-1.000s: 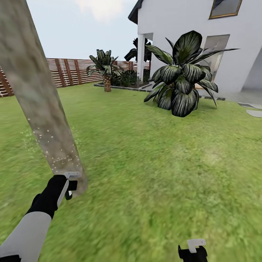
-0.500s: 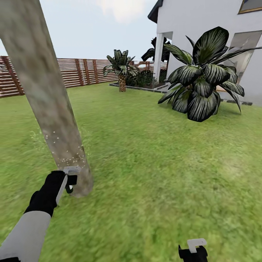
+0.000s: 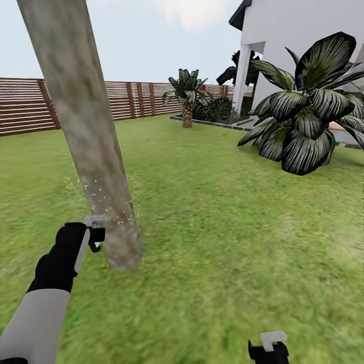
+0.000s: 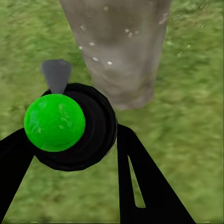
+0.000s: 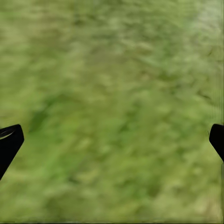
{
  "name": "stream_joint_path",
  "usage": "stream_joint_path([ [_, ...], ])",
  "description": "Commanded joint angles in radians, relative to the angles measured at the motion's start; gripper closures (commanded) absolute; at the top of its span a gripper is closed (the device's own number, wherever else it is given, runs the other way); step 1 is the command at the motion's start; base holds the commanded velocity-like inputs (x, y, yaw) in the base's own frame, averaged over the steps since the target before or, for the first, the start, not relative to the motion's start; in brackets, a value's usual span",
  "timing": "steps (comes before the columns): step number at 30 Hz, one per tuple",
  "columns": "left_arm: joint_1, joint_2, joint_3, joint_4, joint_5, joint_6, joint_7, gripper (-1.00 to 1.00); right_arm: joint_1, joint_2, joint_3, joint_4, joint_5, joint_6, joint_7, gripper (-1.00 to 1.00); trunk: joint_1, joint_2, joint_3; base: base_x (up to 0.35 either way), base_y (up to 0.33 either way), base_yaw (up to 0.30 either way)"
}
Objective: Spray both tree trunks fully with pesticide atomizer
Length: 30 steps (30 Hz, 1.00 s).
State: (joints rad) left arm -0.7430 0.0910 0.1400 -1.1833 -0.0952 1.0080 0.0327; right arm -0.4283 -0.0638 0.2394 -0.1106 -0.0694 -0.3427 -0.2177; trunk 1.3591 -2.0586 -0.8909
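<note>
- No text, label, brand, number or sign can be read in any of the views.

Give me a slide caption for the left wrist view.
Left tool holding the green-topped atomizer, aimed at the speckled base of the tree trunk on grass.

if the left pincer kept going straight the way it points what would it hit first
Probably the tree trunk: the left pincer, shut on the atomizer, points at its base just above the grass. Depth is unclear.
</note>
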Motion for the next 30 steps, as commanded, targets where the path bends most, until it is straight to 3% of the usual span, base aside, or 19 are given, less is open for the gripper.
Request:
stream_joint_path([
  [1,-0.001,0.0,0.0,-0.001,-0.008,0.004,-0.004,1.0,0.0,-0.001,0.008,0.001,-0.007,-0.002,-0.003,-1.0,-0.001,0.0,-0.001,-0.213,-0.179,0.011],
  [6,-0.002,0.0,0.0,-0.001,-0.007,0.004,-0.004,1.0,0.0,-0.007,0.009,0.002,-0.006,-0.001,-0.003,-1.0,-0.001,0.0,-0.001,-0.034,-0.26,0.001],
  [15,-0.003,0.005,0.001,-0.019,-0.013,0.004,-0.002,1.0,-0.001,-0.006,0.009,0.002,-0.006,-0.002,-0.003,-1.0,-0.001,0.0,-0.001,0.228,-0.18,0.0],
  [30,-0.004,0.009,0.004,-0.018,-0.015,0.003,0.001,1.0,-0.001,-0.004,0.009,0.0,-0.007,-0.002,-0.003,-1.0,-0.001,0.0,-0.001,0.007,-0.27,0.013],
])
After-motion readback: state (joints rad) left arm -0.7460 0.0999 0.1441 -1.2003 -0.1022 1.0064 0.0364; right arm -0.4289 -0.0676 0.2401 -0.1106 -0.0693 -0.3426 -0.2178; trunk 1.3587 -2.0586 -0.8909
